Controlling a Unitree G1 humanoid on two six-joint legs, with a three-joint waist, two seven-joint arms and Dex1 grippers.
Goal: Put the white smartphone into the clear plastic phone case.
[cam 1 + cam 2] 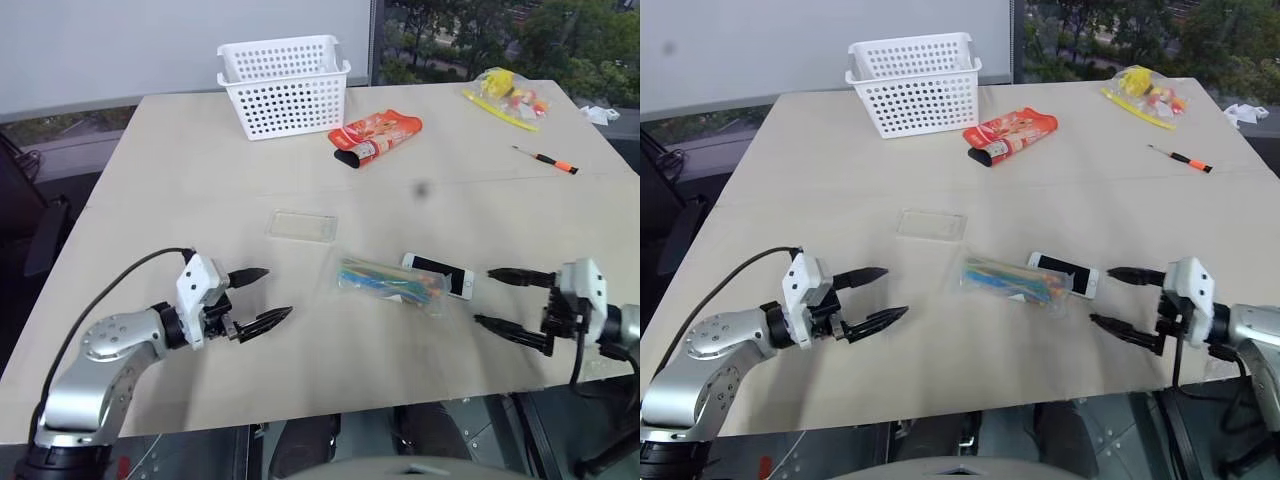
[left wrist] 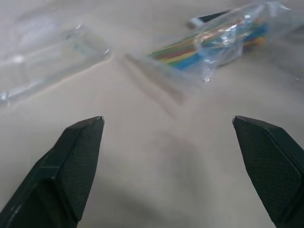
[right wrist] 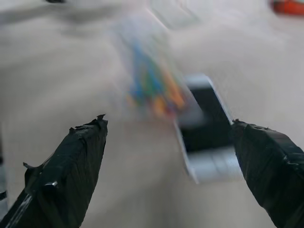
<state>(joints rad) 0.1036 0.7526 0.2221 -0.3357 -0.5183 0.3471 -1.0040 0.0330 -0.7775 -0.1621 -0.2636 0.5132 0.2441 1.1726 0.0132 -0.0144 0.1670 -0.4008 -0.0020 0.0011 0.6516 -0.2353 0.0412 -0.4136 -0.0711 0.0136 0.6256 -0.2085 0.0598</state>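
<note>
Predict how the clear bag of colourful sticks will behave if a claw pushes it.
The bag of colourful sticks looks crinkly and thin, so it would probably crumple and slide. Its end overlaps the white smartphone, so a push may drag the phone. The loose sticks might shift inside.

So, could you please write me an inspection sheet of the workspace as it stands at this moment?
Surface: beige table, a faint seam running across it.
Job's things: white smartphone flat, screen up, its left end under the bag of sticks; clear plastic phone case lying empty, apart from the phone.
Clutter: clear bag of colourful sticks beside the phone; white basket; red packet; screwdriver; yellow bag; crumpled white scrap at the far right edge.
Grippers: left gripper open, empty, above the table; right gripper open, empty, near the phone.
Cables: black cable along the left arm.
Surroundings: window with trees behind.
</note>
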